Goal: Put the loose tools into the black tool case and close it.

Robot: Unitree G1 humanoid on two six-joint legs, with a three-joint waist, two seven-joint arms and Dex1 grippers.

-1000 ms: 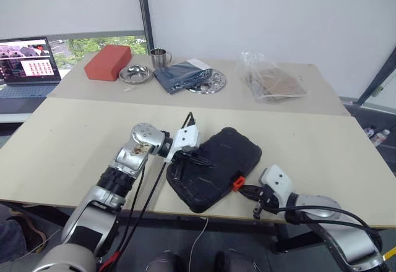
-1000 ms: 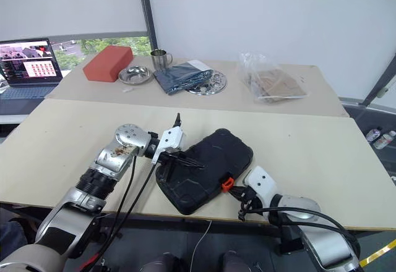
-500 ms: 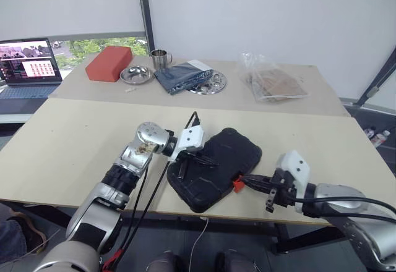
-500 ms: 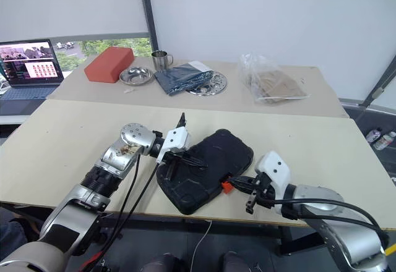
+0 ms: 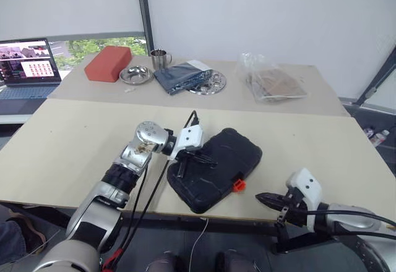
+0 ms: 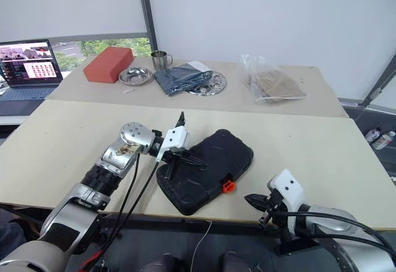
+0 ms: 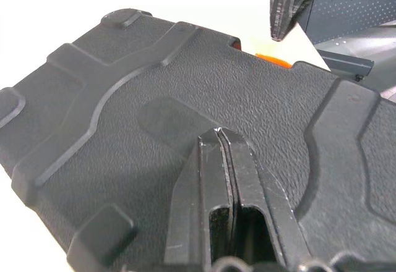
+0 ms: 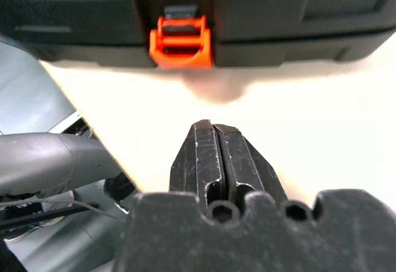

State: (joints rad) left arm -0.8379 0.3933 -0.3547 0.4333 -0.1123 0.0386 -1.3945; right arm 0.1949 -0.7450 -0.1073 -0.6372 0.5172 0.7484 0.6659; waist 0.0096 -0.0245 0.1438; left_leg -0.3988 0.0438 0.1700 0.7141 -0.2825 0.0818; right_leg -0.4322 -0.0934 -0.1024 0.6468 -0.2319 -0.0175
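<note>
The black tool case point(image 5: 238, 151) lies closed on the near table, its orange latch point(image 5: 237, 185) facing the front edge. My left gripper point(image 5: 209, 159) is shut with its tips resting on the case lid point(image 7: 124, 99). Over the table near its front edge, right of the latch, my right gripper point(image 5: 260, 198) is shut on nothing and clear of the case. The right wrist view has its closed fingertips point(image 8: 210, 130) pointing at the latch point(image 8: 181, 40) across a strip of bare table. The loose tools are out of view.
The far table holds a red-orange box point(image 5: 108, 62), a steel bowl point(image 5: 136, 73), a mug point(image 5: 159, 57), a folded dark cloth point(image 5: 182, 75), a steel plate point(image 5: 213, 84) and a plastic bag point(image 5: 272, 79). A laptop point(image 5: 26, 65) stands at the far left.
My right gripper reached the orange latch half a second ago, then drew back to the right, still over the table. The left gripper stayed on the lid.
</note>
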